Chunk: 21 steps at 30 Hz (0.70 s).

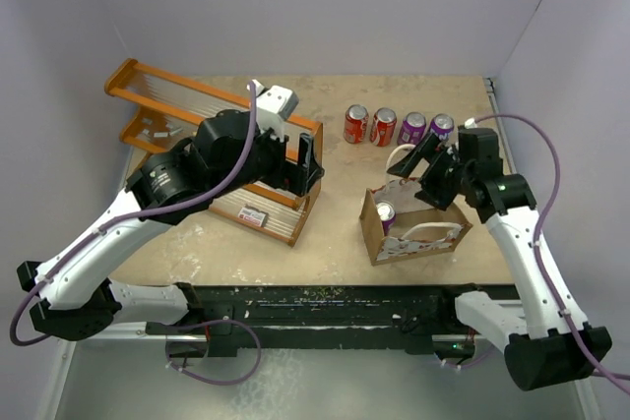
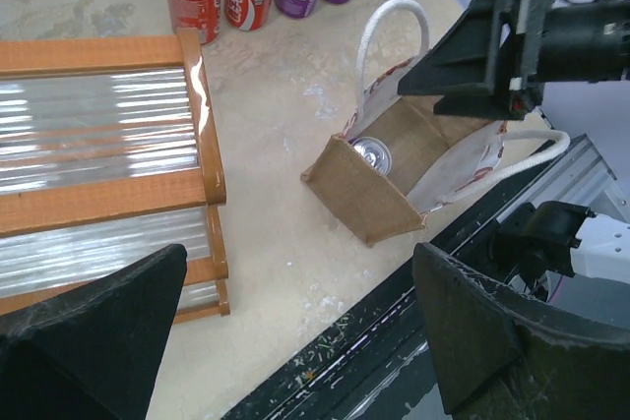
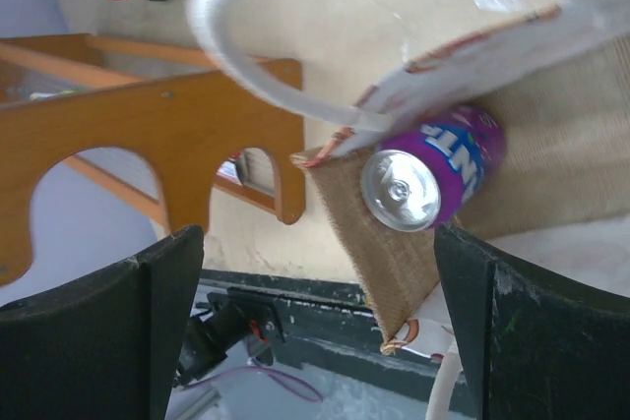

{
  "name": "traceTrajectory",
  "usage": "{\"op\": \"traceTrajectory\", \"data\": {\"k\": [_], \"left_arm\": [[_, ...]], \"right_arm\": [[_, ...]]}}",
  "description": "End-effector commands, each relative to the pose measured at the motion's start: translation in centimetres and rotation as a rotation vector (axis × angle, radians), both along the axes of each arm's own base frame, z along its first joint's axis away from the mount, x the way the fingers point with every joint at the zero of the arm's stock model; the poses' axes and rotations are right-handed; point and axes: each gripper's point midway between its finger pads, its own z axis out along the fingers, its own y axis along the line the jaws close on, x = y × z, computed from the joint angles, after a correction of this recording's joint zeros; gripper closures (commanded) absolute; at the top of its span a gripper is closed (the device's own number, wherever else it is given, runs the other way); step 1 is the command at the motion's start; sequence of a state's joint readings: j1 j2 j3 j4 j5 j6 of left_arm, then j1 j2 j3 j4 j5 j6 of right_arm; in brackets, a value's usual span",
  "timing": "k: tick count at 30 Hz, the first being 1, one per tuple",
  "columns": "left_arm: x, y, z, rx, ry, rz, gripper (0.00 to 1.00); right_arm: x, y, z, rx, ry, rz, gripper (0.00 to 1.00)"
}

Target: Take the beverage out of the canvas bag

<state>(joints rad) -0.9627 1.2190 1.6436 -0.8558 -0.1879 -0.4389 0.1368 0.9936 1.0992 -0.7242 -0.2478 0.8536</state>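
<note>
The right pincer [image 1: 426,172] gapes fully wide over the canvas bag [image 1: 374,218], holding nothing; the left pincer [image 2: 298,268] is likewise spread and empty. The tan, white-handled bag stands by the table's [image 1: 335,243] near edge, with a purple can [image 3: 433,169] inside.

A: Can count?
B: 5 total. Far row on the counter [image 1: 330,238]: 2 red cans [image 1: 355,124] [image 1: 383,127], 2 purple cans [image 1: 412,128] [image 1: 441,127]. 1 more purple can, the beverage [image 1: 385,213], inside the canvas bag [image 1: 418,243].
A: Bags? Racks?
B: 1 bag, 2 white handles [image 2: 392,5] [image 2: 561,140]. 1 wooden rack [image 2: 209,135], left side. 2 arms [image 1: 148,194] [image 1: 527,243], near edge.
</note>
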Motion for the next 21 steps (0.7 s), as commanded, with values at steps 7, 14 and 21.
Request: {"op": "traceTrajectory", "data": {"k": [7, 14, 21], "left_arm": [[-0.2, 1.9, 4.3, -0.012, -0.108, 0.008, 0.01], [0.2, 0.7, 4.5, -0.01, -0.123, -0.026, 0.01], [0.3, 1.9, 3.9, 0.003, -0.125, 0.018, 0.01]], "right_arm": [[-1.3, 0.7, -8.0, 0.053, 0.272, -0.213, 0.0], [-1.1, 1.8, -10.8, 0.038, 0.374, -0.215, 0.0], [-1.5, 2.7, -12.8, -0.044, 0.456, -0.183, 0.0]]}}
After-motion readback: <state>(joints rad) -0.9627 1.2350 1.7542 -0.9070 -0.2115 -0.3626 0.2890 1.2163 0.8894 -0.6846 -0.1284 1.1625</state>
